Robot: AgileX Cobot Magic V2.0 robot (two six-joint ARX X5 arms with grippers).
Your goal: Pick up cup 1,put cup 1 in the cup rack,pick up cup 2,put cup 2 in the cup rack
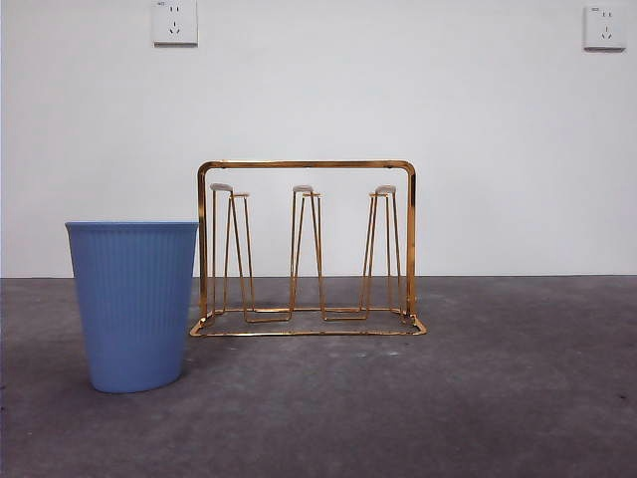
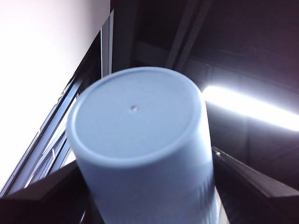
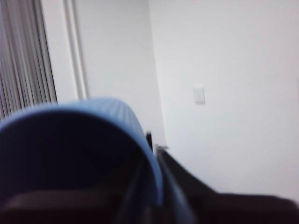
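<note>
Cup rack: gold wire frame at the centre of the front view, standing upright on the dark grey table, its pale-tipped prongs all bare.
Standing cup: blue and ribbed, upright on the table at the left of the frame, just beside the rack's left edge, nearer the camera.
Left gripper: its dark jaws clamp a pale blue left-held cup from both sides; the cup's flat bottom faces the camera, with a ceiling and a strip light behind it.
Right gripper: blurred; its jaws look pinched on the rim wall of a blue right-held cup, one inside and one outside, against a white wall.
Front view: neither gripper shows.
</note>
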